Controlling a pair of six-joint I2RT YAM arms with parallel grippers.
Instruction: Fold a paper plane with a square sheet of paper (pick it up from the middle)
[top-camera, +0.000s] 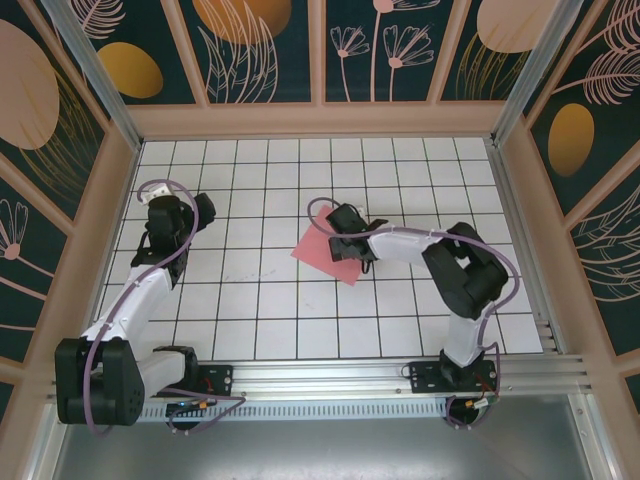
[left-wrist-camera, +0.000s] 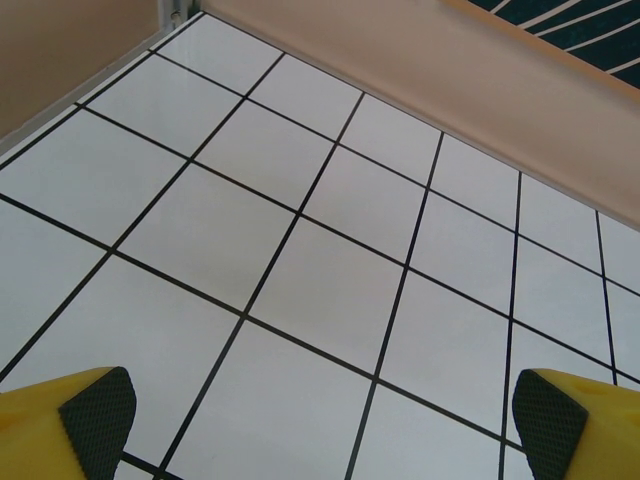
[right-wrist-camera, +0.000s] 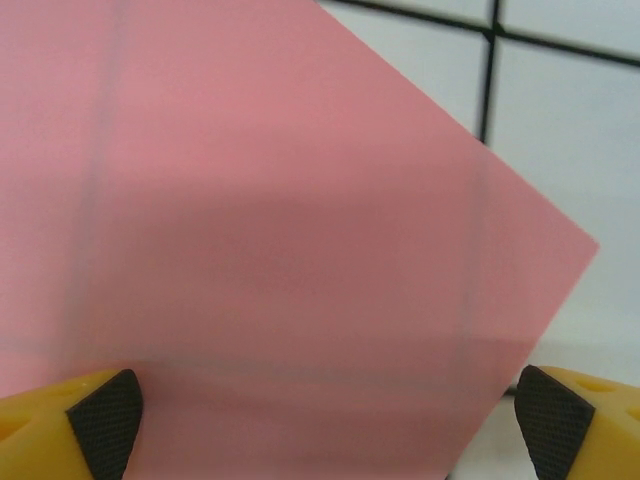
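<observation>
Spread wide, the right hand (top-camera: 343, 238) hangs over the square sheet of paper (top-camera: 318, 250), pinching nothing. In its wrist view the two yellow fingers with black ribbed pads (right-wrist-camera: 102, 418) stand far apart at the lower corners, and the salmon-pink sheet (right-wrist-camera: 280, 200) lies close beneath and between them. Whether the pads touch the paper cannot be told.

The sheet lies flat near the middle of the white gridded tabletop (top-camera: 270, 310), turned like a diamond against the black tile lines. The right hand covers its right part. Seen from the wrist, the grid lines show faintly through the thin paper, and one corner points out onto bare tile at the right.

The left hand (top-camera: 198, 212) is well apart from the sheet, over the left side of the tabletop. It is spread just as wide and holds nothing: bare tiles lie between its fingers (left-wrist-camera: 95, 420), with the tan wall (left-wrist-camera: 420, 70) beyond them.
</observation>
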